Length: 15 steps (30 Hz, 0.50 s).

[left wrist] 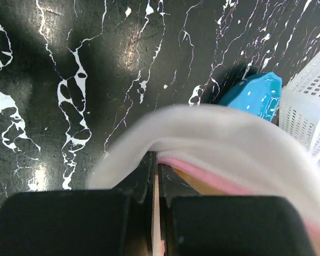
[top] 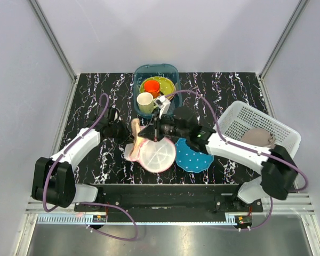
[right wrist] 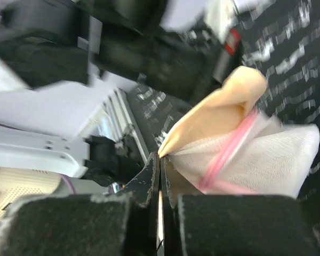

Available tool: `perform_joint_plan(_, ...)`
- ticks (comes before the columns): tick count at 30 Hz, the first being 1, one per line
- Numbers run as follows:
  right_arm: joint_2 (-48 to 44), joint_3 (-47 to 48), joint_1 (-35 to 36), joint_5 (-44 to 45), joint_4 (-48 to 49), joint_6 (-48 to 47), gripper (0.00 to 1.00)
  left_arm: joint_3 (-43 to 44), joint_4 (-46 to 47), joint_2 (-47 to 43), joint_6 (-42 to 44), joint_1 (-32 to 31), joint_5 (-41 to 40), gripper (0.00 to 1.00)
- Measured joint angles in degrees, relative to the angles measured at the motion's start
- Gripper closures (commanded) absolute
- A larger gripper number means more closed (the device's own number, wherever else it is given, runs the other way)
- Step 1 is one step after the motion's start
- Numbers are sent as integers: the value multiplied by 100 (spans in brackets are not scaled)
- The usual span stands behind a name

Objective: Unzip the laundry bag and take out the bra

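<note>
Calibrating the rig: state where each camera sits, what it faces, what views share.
Top external: above, behind the bases, facing down on the table; both arms show.
Left wrist: faces down past the shut left end effector onto the laundry bag.
Right wrist: faces sideways past the shut right end effector at the bra.
All share the laundry bag.

The laundry bag point(top: 159, 154), a round white mesh dome with pink zipper trim, lies near-centre in the scene, gaping open at its far-left edge. The bra point(top: 135, 129), soft beige fabric, pokes out there.
</note>
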Motion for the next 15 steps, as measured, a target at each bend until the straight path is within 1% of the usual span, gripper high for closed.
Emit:
perform_joint_plan(3,-533,-33,0,79,420,-81,100,0,-2,7,2,0,4,100)
perform_joint_plan(7,-686,-280,0,350,769,-22,100,39,9,7,4,-2,24,100)
perform_joint_plan(11,-629,-850,-74,579,1145,426,100,39,-17,4,28,4,-44,100)
perform_joint_plan(13,-629,-1261,-236,658,1429,756,100,39,-59,4,57,20,-83,100)
perform_joint_plan(15,-673,-1665,-511,892,1484,1069,100,39,-125,4,138,68,-114,100)
